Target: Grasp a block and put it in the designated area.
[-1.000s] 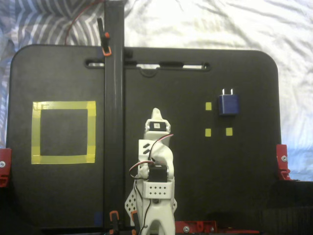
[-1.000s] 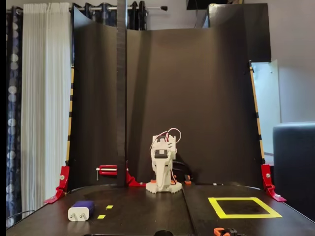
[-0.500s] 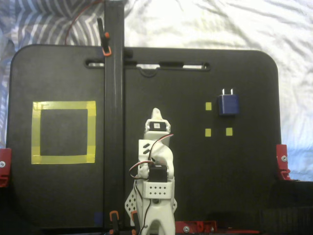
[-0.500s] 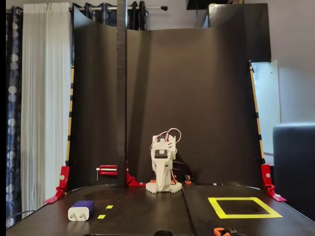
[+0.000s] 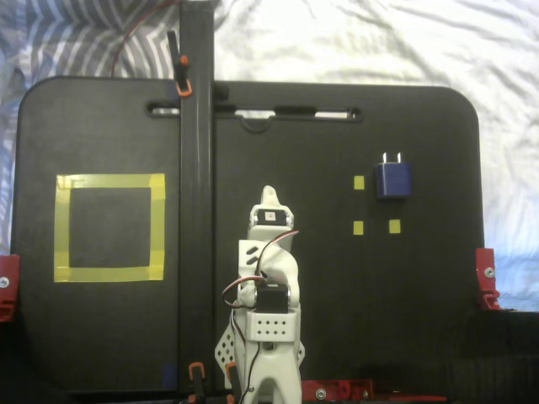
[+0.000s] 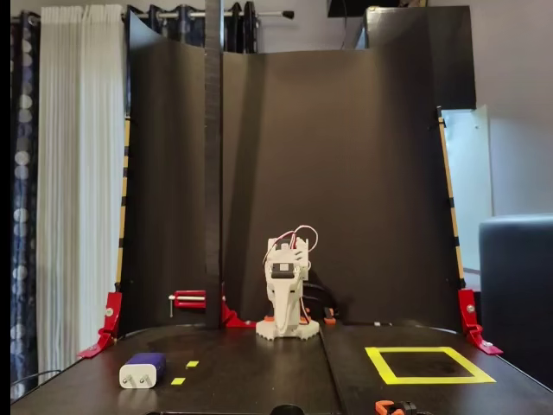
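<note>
Block (image 5: 393,179) lies flat near the counter's (image 5: 337,337) right edge, beside small yellow marks (image 5: 359,183). Designated area (image 5: 109,227) near the left edge. Between them: black post (image 5: 195,194), folded arm. Pincer (image 5: 268,199) spread indiscernible.

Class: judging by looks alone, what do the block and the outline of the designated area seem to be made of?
The block: probably smooth moulded plastic, dark blue, with two shiny prongs, likely metal. The designated area: its yellow outline looks like matte adhesive tape, strips overlapping at the corners.

Black table (image 5: 101,337) on a white sheet (image 5: 404,42); red clamps (image 5: 486,278) at three and nine o'clock; a black post (image 5: 195,210) upright.
</note>
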### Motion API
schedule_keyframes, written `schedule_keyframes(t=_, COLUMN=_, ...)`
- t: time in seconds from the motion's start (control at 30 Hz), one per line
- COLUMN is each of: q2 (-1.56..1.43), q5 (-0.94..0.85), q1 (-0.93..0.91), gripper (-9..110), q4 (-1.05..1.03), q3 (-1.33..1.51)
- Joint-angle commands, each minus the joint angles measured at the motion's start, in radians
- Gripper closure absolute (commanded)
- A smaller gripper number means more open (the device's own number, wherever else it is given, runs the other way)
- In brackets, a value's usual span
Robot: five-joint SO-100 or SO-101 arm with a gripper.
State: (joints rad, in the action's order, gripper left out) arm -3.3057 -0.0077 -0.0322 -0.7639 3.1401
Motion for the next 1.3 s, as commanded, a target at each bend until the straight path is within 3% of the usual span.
schedule_keyframes(t=0.0, q2=-0.005, q5=0.0, q1=-0.002, gripper=101, q4=0.006, q3=0.003)
schedule_keyframes(t=0.93, q2=-0.005, q5=-0.003, q1=0.014, gripper=101, q4=0.017, q3=0.003)
schedule_keyframes(t=1.27, q2=0.307, q5=-0.003, q1=-0.075, gripper=101, q4=0.219, q3=-0.221)
